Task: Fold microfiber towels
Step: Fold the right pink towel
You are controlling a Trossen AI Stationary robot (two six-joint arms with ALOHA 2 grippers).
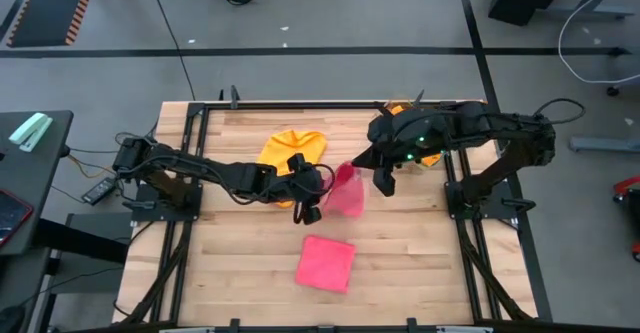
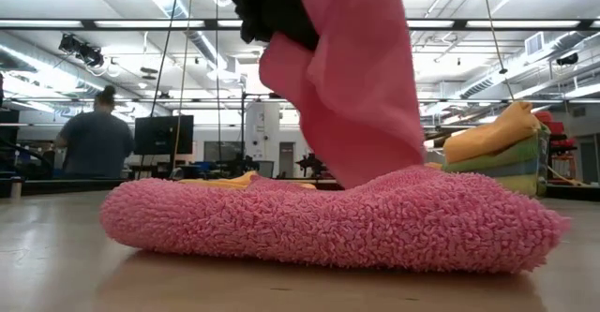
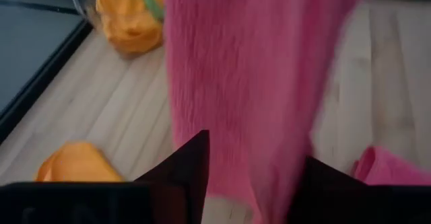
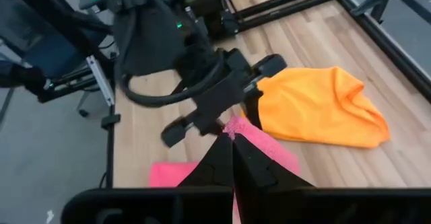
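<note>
**Inspector:** Pink microfibre under review. Found the hanging pink towel (image 1: 347, 193) pinched at an upper corner by the right gripper (image 4: 232, 143), fingers fully closed on the cloth, above mid-table. Hangs slack, with the lower end close over the table (image 1: 230, 263); cannot tell whether touching.

**Assessor:** Confirmed. Located the left gripper (image 3: 252, 183) low against that same cloth, just beside the right one. Jaws apart, fabric draped across the gap, no pinch made yet.

**Inspector:** Judged as the step in hand: taking a second corner, so as to spread the cloth flat for folding. Recommend seating a single edge layer deep between the fingers (image 3: 190, 167) before closing. Avoid grabbing a bunch from the middle, which would likely fold crooked. Rely on a firm right-hand pinch throughout, or risk a drop into a heap.

**Assessor:** Agreed. Recommend also laying it down clear of the folded pink towel (image 1: 325, 263), which sits nearer the table's front edge, apart from the hanging one. Noted the orange towel (image 1: 293, 151) loose and unfolded behind the left gripper. Noted stacked towels (image 2: 497, 139) near the far right corner, under the right arm. Estimated progress: one cloth done, several outstanding.
</note>
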